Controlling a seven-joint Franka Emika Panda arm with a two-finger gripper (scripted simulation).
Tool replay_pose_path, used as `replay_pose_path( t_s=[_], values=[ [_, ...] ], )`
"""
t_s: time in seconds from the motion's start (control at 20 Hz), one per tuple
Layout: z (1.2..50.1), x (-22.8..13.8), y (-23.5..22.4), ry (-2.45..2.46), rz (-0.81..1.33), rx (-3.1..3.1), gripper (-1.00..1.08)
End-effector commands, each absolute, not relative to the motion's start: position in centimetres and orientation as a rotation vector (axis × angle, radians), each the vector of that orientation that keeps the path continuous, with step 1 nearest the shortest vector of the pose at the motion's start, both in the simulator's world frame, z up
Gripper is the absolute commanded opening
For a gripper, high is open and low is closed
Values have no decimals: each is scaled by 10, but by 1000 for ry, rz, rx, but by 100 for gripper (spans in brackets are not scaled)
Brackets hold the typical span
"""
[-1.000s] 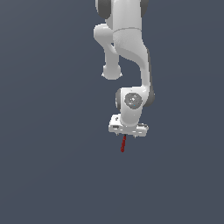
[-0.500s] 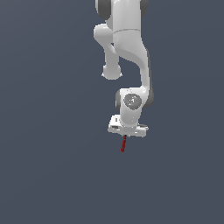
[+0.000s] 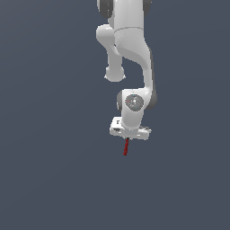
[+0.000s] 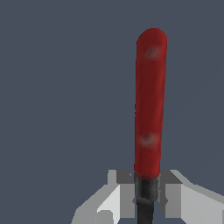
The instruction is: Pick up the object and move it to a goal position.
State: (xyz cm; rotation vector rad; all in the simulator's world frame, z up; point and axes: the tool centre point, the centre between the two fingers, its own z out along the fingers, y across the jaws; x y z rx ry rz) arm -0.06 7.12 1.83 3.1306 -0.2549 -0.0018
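Observation:
The object is a thin red rod point(image 3: 126, 147) with a black end. It sticks out roughly level from the white gripper point(image 3: 128, 138) in the exterior view, off the floor. In the wrist view the red rod point(image 4: 149, 105) stands out from between the two grey fingertips point(image 4: 173, 192), and its black end sits clamped between them. My gripper point(image 4: 145, 194) is shut on that black end. The white arm point(image 3: 130, 49) rises above the hand toward the picture's upper edge.
A plain dark blue-grey floor point(image 3: 54, 179) fills both views. No other object, container or edge shows around the arm.
The arm and the held rod have risen very slightly; the grip is unchanged.

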Motion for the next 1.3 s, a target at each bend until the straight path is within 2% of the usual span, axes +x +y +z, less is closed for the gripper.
replay_pose_path(
  t_s=[0.0,0.35,1.25],
  values=[
    [27,-1,63,-256,0,3130,-100],
    [69,-3,18,-256,0,3131,-100],
    [226,-9,-143,-255,0,3133,-100]
  ],
)
